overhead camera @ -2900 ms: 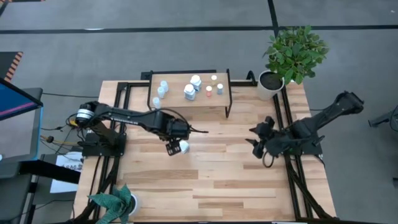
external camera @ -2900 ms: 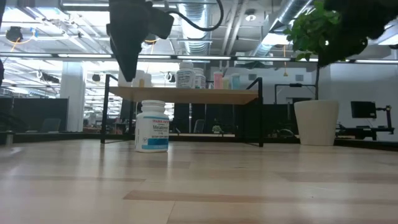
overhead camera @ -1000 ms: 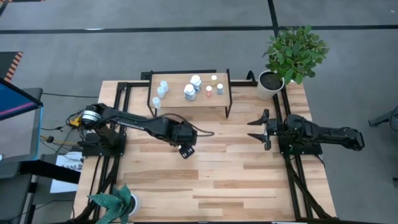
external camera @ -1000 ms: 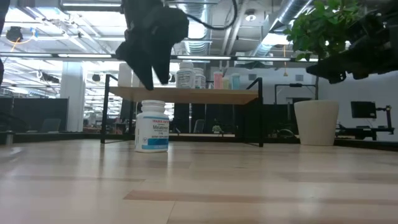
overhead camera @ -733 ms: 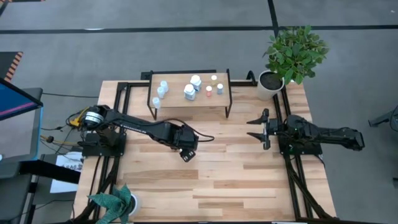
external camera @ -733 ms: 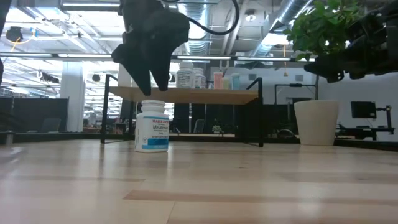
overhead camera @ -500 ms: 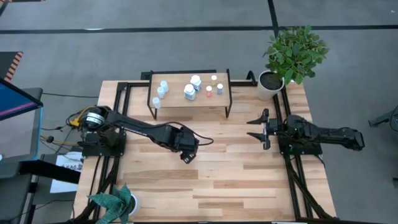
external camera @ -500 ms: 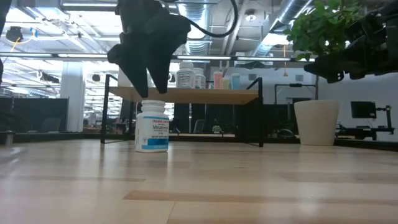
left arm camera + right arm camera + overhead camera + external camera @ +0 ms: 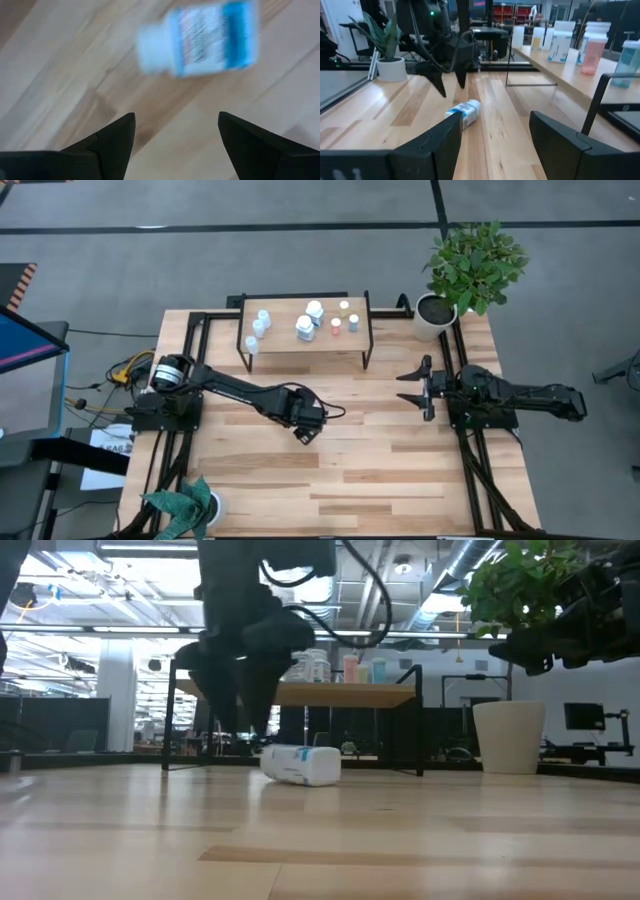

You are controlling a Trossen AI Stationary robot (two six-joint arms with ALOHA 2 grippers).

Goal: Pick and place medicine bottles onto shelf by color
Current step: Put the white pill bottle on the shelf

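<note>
A potted plant (image 9: 470,265) stands at the table's far right corner and another (image 9: 185,505) at the near left corner; the shelf (image 9: 305,325) sits at the far edge of the table (image 9: 380,470), carrying a row of small bottles (image 9: 308,318), white, bluish and one pinkish, with nothing between it and the table's middle but bare planks. The left arm reaches from its base at the left edge out over the centre, its wrist bent down, and the left gripper (image 9: 304,432) hangs low over the wood with fingers (image 9: 107,140) spread apart and nothing between them. Just beyond its tips a bottle (image 9: 300,764) lies on its side on the table, in front of the shelf: white, with a white cap and a label banded in blue. The right gripper (image 9: 418,388) waits at the right side, held above the table and pointing toward the centre, its fingers (image 9: 440,142) also parted and empty.
</note>
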